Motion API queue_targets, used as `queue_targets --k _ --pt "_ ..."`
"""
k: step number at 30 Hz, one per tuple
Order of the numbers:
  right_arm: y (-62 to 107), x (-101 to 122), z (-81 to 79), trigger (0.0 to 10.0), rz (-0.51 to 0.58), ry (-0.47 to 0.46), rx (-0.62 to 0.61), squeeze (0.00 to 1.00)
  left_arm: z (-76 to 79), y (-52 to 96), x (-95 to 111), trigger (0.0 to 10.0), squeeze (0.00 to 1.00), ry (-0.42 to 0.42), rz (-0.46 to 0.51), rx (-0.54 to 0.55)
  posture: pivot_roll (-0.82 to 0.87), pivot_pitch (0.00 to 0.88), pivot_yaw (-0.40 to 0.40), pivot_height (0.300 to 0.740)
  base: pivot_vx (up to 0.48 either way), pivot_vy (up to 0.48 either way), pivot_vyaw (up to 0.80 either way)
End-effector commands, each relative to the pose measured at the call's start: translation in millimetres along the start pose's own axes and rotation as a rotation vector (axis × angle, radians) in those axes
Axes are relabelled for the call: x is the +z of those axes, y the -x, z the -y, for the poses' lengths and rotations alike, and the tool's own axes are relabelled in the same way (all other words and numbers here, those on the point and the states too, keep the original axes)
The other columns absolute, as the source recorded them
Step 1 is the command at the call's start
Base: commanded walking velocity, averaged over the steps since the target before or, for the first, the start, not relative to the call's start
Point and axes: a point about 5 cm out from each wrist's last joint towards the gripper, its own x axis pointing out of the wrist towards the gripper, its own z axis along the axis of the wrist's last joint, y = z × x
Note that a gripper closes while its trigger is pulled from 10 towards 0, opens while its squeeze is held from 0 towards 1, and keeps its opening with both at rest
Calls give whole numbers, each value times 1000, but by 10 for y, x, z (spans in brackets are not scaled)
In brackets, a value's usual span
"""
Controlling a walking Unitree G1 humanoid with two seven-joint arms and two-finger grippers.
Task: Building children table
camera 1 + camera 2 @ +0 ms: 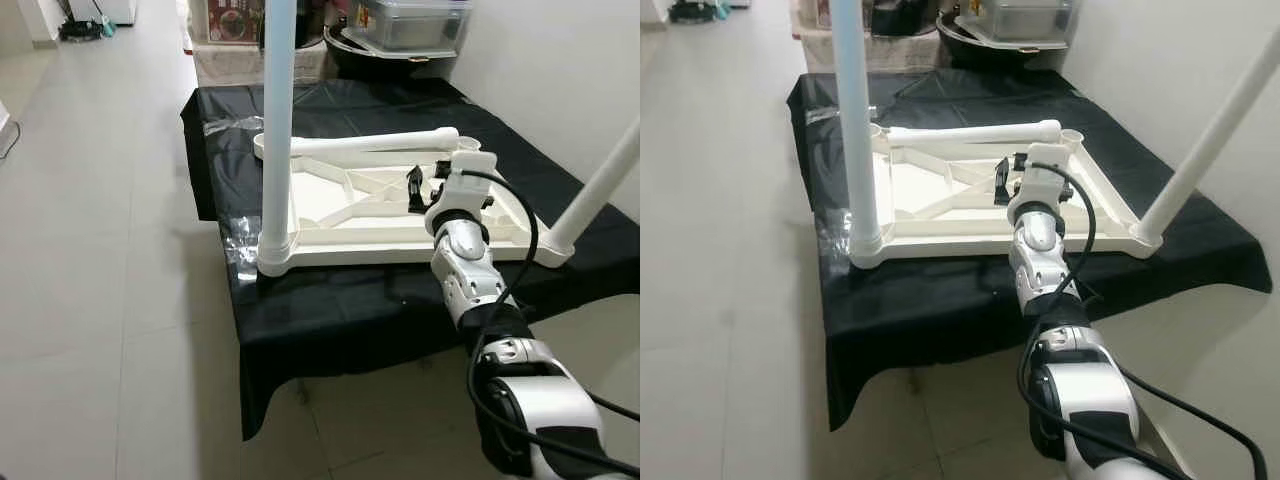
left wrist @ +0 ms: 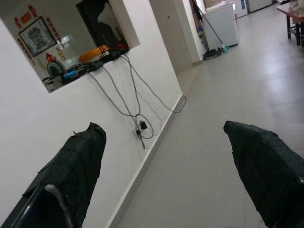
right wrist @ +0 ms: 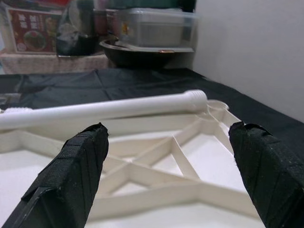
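A white plastic children's tabletop (image 1: 330,215) lies upside down on a black-covered platform (image 1: 350,300), ribs showing. One white leg (image 1: 277,130) stands upright in its near left corner socket. Another leg (image 1: 600,185) stands in the near right corner. A third, loose leg (image 1: 375,143) lies flat across the far side of the tabletop; it also appears in the right wrist view (image 3: 109,110). My right gripper (image 1: 425,183) hovers open over the tabletop's right half, short of the loose leg, with nothing between its fingers (image 3: 71,175). My left gripper (image 2: 166,175) is open, facing a hallway.
Crinkled clear plastic wrap (image 1: 238,250) lies at the platform's near left edge. A dark basin (image 1: 375,50) with a clear lidded box (image 1: 415,22) and cartons stand behind the platform. A white wall (image 1: 560,60) runs along the right. Tiled floor (image 1: 100,250) stretches left.
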Motion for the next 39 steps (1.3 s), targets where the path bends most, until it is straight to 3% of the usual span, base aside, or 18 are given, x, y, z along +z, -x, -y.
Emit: queue_targets --k 1,17,24,31,33,34,36,39 --pt "22 -69 -17 10000 -8 -7 4 0 -3 4 -25 10000 0 4 -11 -7 98 107 -67 740 304 0 0" --pt "12 -63 -80 10000 -1 -22 19 0 61 52 -41 10000 0 20 -21 -26 100 108 -70 740 305 0 0" --pt "2 -51 -73 10000 5 -29 19 0 49 60 -57 10000 0 32 -36 -15 101 115 -68 740 0 0 0" --pt "-21 -48 -164 10000 -27 -74 139 0 115 131 -115 10000 0 55 -75 -48 102 124 -65 740 0 0 0" --pt "-50 -25 -168 10000 -46 -86 227 0 289 273 -219 10000 0 105 -142 -162 100 127 -71 740 0 0 0" --pt "-50 -25 -168 10000 -46 -86 227 0 289 273 -219 10000 0 105 -142 -162 100 127 -71 740 0 0 0" --pt "-73 -17 -123 10000 -65 -46 291 0 493 450 -281 10000 0 155 -190 -309 98 132 -70 740 0 0 0" --pt "-75 -44 -95 10000 -109 -16 371 0 629 593 -282 10000 0 176 -190 -423 96 136 -71 740 0 0 0"
